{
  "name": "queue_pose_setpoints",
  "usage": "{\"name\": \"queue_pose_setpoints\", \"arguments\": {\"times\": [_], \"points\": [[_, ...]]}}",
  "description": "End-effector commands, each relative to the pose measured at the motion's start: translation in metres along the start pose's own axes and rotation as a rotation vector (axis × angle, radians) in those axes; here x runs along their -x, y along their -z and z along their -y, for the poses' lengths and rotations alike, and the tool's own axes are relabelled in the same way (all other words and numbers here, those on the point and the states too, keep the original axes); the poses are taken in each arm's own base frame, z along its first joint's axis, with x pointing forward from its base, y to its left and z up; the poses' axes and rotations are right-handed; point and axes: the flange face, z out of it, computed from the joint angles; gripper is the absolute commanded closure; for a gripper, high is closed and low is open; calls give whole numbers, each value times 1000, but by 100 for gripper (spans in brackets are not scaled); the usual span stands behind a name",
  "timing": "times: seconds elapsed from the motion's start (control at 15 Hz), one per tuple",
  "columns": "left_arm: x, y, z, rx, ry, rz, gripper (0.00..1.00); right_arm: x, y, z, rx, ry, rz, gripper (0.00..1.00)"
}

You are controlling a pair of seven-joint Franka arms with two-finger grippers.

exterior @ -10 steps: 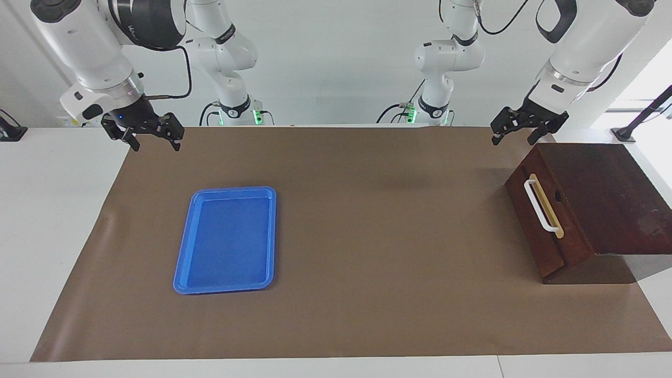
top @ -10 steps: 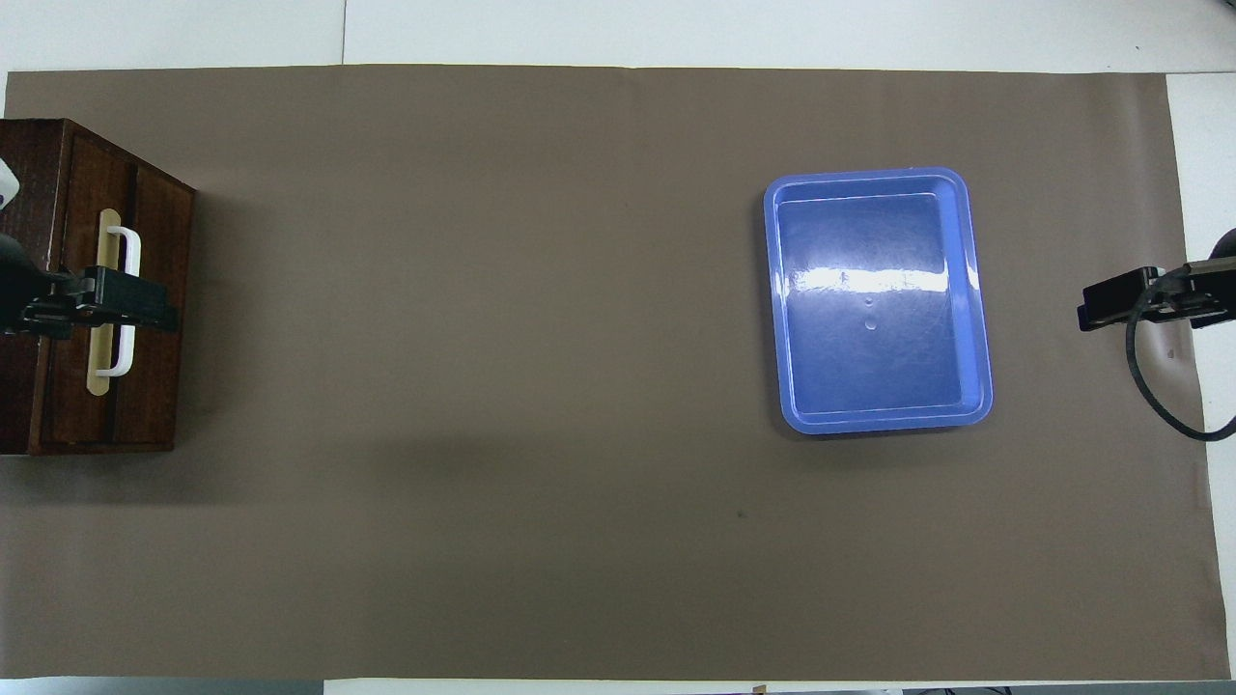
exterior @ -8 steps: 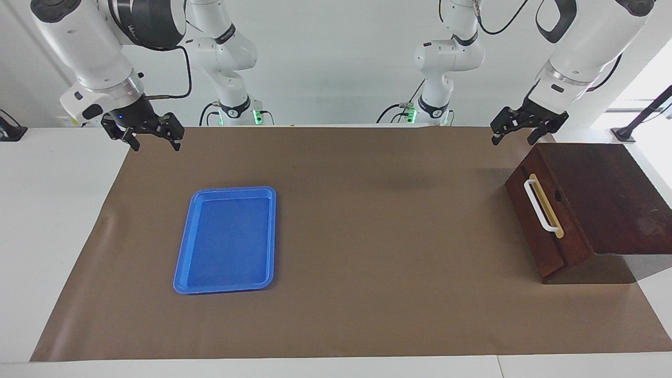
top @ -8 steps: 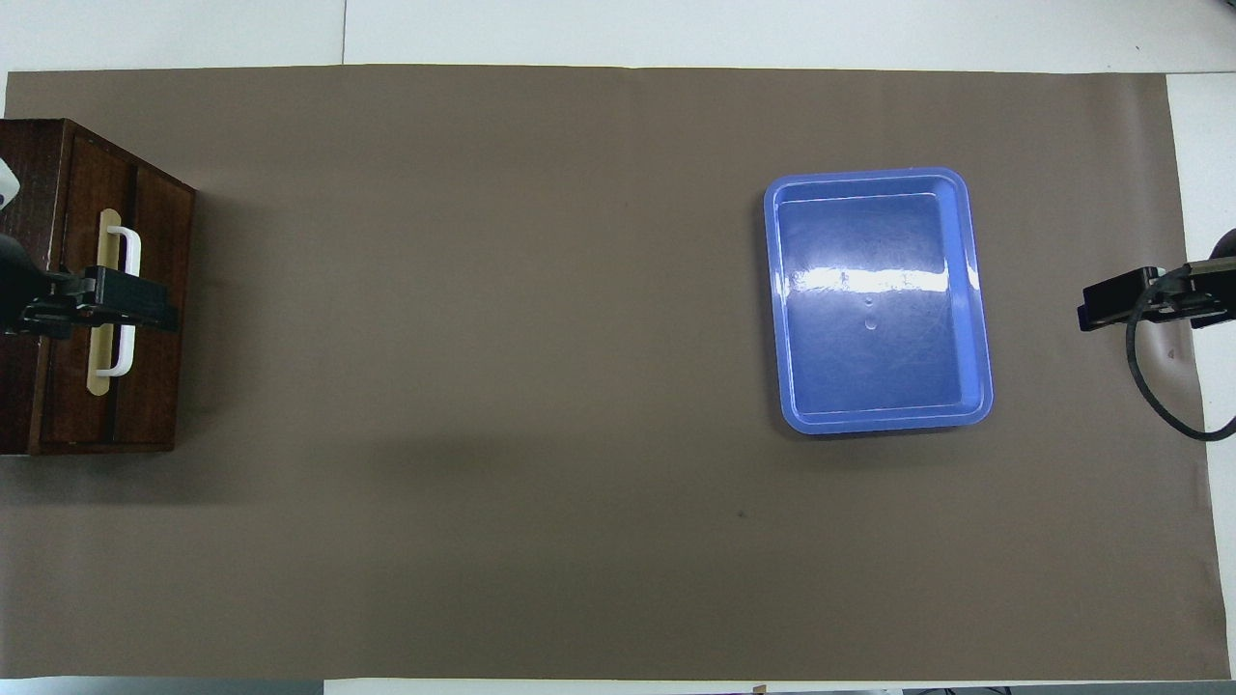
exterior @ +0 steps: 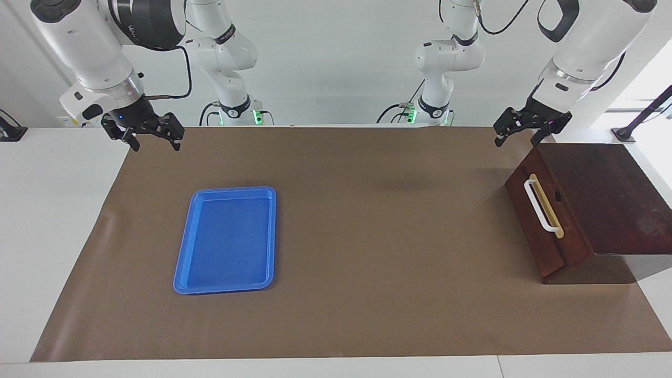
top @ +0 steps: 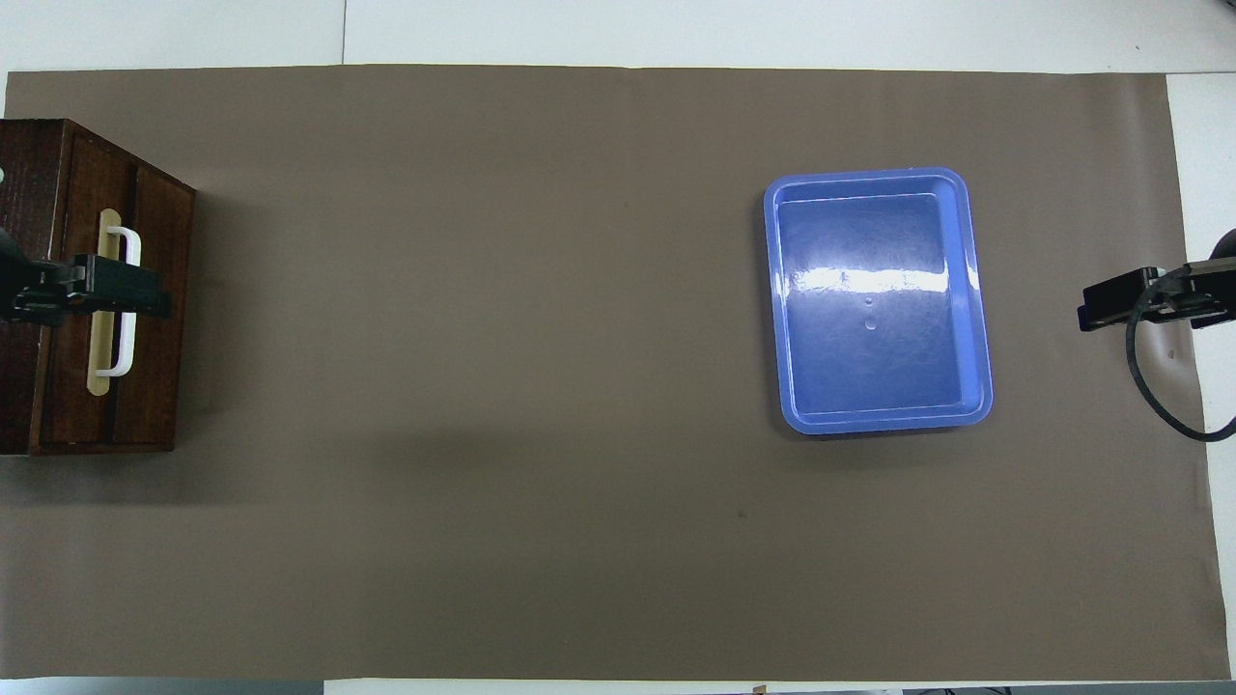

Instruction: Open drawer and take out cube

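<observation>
While the dark reddish-brown wooden drawer (exterior: pixel 541 218) sits closed at the left arm's end of the counter, we see the left claw (exterior: pixel 517 136) spread above it, right claw (exterior: pixel 153 142) spread too, waiting well away from it.

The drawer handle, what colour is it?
White. The handle is a bar on a tan strip on the dark reddish-brown drawer, and shows best in the facing view.

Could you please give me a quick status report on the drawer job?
Left gripper open, up over the drawer box. Right gripper open, waiting over the mat's end. Drawer shut, cube unseen. Nothing before the handle.
</observation>
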Motion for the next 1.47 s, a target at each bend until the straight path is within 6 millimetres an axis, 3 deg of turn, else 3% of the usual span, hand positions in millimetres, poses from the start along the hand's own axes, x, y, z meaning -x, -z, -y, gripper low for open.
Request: {"name": "queue_pose_setpoints", "arguments": {"times": [0.0,0.07,0.13,0.27,0.53,0.67,0.8,1.0,1.13,1.4], "points": [[-7,-7,-9,-118,-39,-81,0,5,1,-2,1,-1,0,0],[-8,-15,-30,-189,-95,-85,0,5,1,-2,1,7,0,0],[-15,-29,-38,-221,-113,-93,0,6,-1,-2,1,11,3,0],[-20,-57,-34,-233,-123,-103,0,13,-10,0,-6,105,18,0],[-25,-122,-18,-401,-228,-134,0,27,-34,17,-67,249,14,0],[-38,-150,15,-395,-197,-141,0,34,-47,28,-117,255,-16,0],[-51,-177,26,-401,-214,-153,0,44,-63,53,-150,289,-42,0],[-53,-192,43,-411,-219,-168,0,52,-88,72,-238,403,-85,0],[-52,-195,47,-413,-217,-164,0,48,-102,77,-300,534,-146,0],[-43,-226,60,-394,-218,-160,0,34,-132,90,-461,766,-252,0]]}}
